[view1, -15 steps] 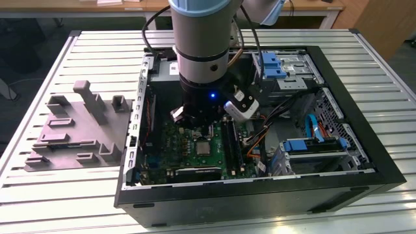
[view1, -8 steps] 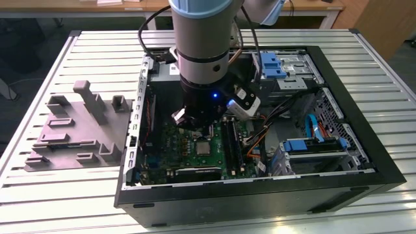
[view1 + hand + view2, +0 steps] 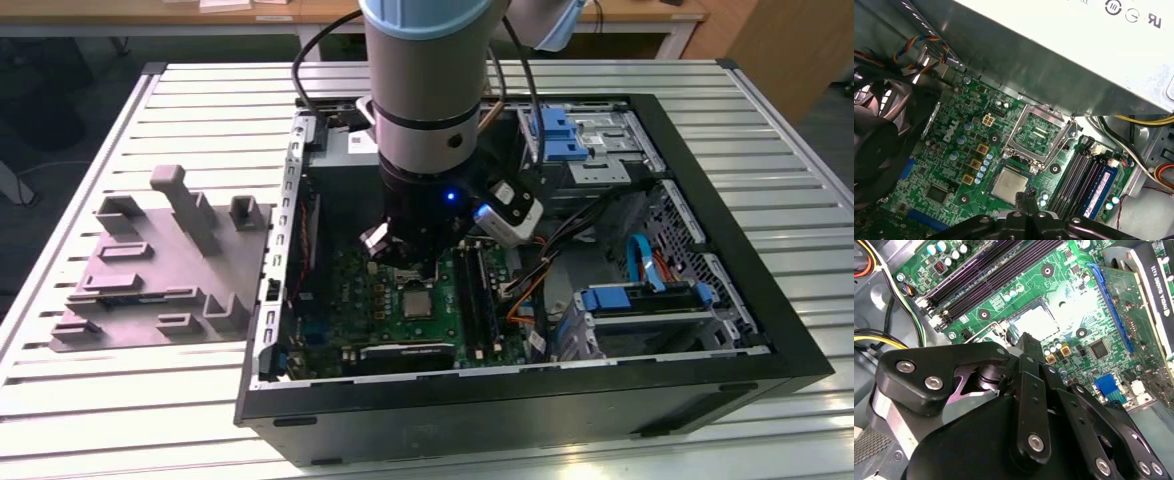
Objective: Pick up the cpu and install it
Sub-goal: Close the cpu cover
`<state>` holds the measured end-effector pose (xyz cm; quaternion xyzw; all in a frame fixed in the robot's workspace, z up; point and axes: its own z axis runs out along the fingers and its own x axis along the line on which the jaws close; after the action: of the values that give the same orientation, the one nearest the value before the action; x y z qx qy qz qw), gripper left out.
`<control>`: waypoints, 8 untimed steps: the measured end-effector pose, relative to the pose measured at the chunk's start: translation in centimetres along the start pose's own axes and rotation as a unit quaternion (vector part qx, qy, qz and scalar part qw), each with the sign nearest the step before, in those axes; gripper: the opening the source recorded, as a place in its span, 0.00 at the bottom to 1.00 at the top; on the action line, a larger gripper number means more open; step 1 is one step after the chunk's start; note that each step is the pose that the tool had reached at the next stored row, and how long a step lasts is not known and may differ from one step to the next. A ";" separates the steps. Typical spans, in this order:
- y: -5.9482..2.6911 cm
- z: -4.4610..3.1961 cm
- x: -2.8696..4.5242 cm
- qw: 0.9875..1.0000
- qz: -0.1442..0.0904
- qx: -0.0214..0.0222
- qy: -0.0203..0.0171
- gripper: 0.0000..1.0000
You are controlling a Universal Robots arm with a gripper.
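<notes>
Gripper (image 3: 416, 268): above the motherboard (image 3: 400, 310) inside the computer case (image 3: 721, 330); closed and empty.
Cpu (image 3: 1009, 185): one, flat in the socket, near the open socket frame (image 3: 1040, 134).

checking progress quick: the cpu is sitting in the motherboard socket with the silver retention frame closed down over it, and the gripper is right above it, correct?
Not quite. In the first wrist view the retention frame is flipped open, standing clear of the cpu, which lies uncovered in the socket. The gripper is indeed right above it.
</notes>
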<state>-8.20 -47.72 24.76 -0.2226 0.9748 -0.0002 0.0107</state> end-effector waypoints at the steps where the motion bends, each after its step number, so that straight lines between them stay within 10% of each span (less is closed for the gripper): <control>1: 0.00 0.00 0.00 1.000 0.000 0.000 0.000 0.11; 8: 0.00 0.01 0.00 1.000 -0.001 0.000 0.000 0.11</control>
<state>-8.19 -47.72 24.75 -0.2234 0.9747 -0.0001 0.0108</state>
